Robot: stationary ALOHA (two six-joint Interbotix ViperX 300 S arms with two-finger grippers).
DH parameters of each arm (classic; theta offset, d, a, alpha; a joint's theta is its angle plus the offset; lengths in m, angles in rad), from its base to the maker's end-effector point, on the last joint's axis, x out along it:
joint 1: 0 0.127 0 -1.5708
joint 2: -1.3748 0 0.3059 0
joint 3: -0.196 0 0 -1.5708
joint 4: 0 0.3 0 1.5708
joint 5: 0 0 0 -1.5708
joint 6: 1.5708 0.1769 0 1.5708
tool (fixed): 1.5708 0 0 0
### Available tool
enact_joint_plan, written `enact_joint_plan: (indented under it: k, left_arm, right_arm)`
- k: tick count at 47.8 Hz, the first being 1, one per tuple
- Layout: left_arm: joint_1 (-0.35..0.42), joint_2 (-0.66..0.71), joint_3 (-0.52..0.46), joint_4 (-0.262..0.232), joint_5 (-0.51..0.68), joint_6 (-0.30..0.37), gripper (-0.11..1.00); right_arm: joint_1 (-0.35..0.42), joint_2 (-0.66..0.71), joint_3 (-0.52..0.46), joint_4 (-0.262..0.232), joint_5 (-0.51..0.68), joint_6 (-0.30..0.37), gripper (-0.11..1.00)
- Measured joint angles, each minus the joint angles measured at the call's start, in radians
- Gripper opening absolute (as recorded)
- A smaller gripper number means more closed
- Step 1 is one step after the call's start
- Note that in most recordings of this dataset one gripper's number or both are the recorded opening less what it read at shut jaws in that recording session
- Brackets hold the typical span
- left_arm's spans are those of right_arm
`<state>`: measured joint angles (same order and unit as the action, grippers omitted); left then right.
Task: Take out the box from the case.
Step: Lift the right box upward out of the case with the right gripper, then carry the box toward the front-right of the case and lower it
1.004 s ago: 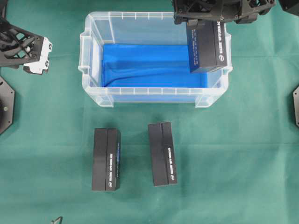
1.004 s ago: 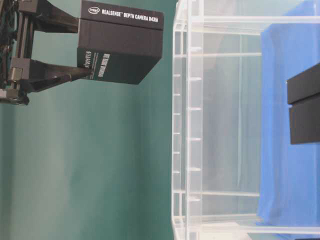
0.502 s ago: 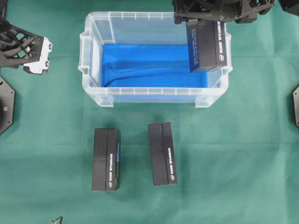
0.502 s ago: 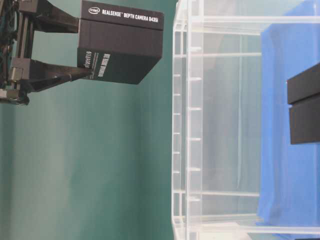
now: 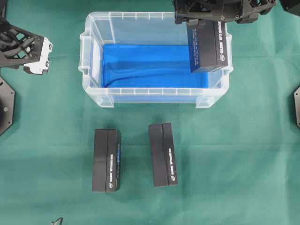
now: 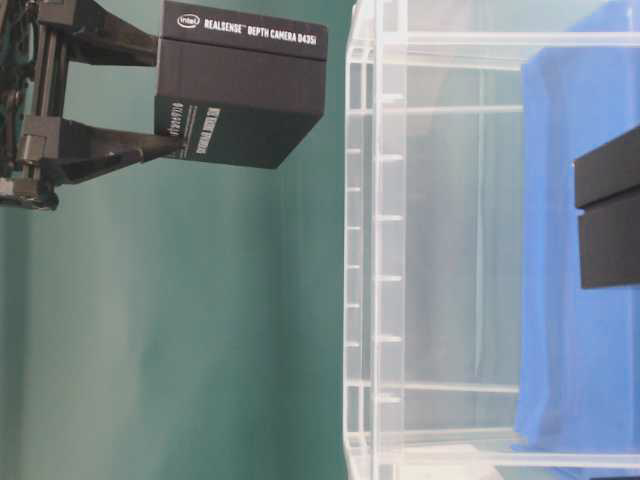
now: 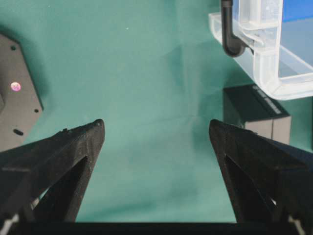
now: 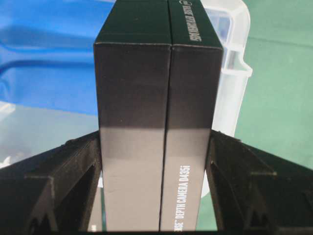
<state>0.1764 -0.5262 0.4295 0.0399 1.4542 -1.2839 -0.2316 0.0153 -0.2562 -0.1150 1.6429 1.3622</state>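
The case (image 5: 154, 93) is a clear plastic bin with a blue liner, standing at the back middle of the green cloth. My right gripper (image 8: 155, 138) is shut on a black RealSense box (image 5: 206, 44), one finger on each long side. In the table-level view the box (image 6: 240, 90) hangs clear of the case's rim (image 6: 385, 250), over its right end. The case's corner (image 8: 230, 93) shows behind the box (image 8: 156, 122) in the right wrist view. My left gripper (image 7: 156, 125) is open and holds nothing. It hovers over bare cloth left of the case (image 7: 274, 73), at the far left (image 5: 37, 56).
Two more black boxes (image 5: 107, 160) (image 5: 163, 154) lie side by side on the cloth in front of the case. One of them (image 7: 254, 115) shows in the left wrist view. Black base plates sit at the left edge (image 5: 5, 105) and right edge (image 5: 296, 107).
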Motion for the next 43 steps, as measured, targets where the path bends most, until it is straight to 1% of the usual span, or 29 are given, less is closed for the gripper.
enact_joint_plan:
  k: [9,14,21,30,43]
  left_arm:
    - [0.0,0.0,0.002,0.0,0.0,0.0,0.96]
    - [0.0,0.002,0.0,0.0,0.0,0.0,0.96]
    - [0.0,0.0,0.0,0.0,0.0,0.0,0.96]
    - [-0.002,0.002,0.0,0.0,0.0,0.0,0.96]
    - [-0.002,0.002,0.002,0.0,0.0,0.0,0.96]
  right_arm:
    - [0.015,0.0,0.0,0.0,0.0,0.0,0.64]
    - [0.048,0.0,0.0,0.002,0.0,0.003,0.64]
    - [0.112,-0.006,0.0,-0.003,0.005,0.055,0.64]
    - [0.212,-0.02,0.0,-0.035,0.038,0.115,0.64]
    - [0.347,-0.021,0.0,-0.049,0.075,0.207,0.64]
